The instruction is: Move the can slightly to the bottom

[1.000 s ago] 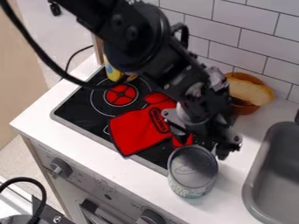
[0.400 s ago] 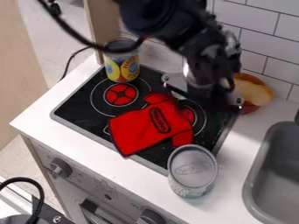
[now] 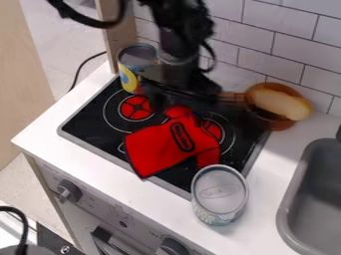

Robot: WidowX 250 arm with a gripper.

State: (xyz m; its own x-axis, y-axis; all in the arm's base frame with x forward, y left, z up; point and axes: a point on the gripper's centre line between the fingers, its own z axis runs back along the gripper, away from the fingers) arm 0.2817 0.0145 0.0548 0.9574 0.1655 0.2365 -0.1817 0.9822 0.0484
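Note:
My gripper (image 3: 177, 110) is over the back of the stove, its fingers apart and nothing between them. It hangs behind the red cloth and right of a yellow and blue can (image 3: 128, 78), which it partly covers. A second can (image 3: 220, 191), with a silver lid and a pale label, stands upright on the white counter at the lower right, just off the stove's front right corner. The gripper is well away from this can, behind it and to the left.
A red mitt-like cloth (image 3: 160, 147) lies across the black stove top (image 3: 93, 119). A brown pot (image 3: 275, 119) holding a pale yellow item stands by the tiled wall. The grey sink (image 3: 290, 199) borders the counter at right.
My gripper has moved from beside the silver-lidded can back and left over the stove, uncovering the brown pot. The silver-lidded can stands where it was.

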